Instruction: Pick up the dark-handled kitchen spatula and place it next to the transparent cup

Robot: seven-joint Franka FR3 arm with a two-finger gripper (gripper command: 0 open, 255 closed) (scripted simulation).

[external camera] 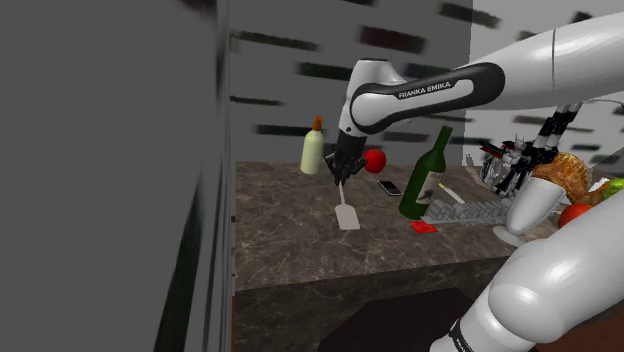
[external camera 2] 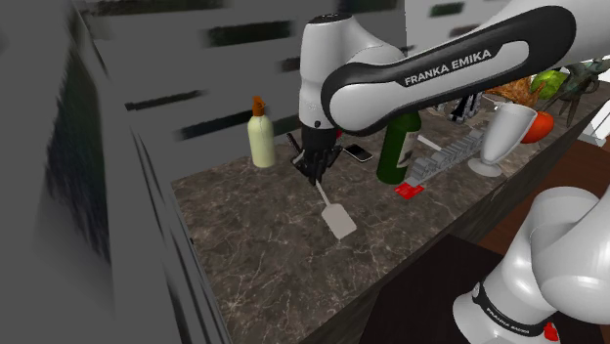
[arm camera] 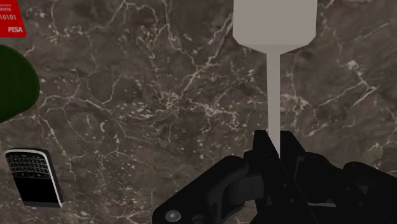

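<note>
Jaws closed on the handle end of the spatula, pale blade angled down over the marble desk. Blade-to-desk contact unclear. Green bottle and phone lie nearby.

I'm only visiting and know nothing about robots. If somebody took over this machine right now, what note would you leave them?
Gripper: shut on the spatula at its handle end, with the pale blade hanging down towards the dark marbled counter.
Cup: a pale goblet shape, upright towards the shoulder view's right, beyond the green bottle.
Done: the spatula is grasped. Whether the blade is clear of the counter cannot be told.
Left: carry it past the bottle, lay it beside the cup, then open the fingers.
</note>
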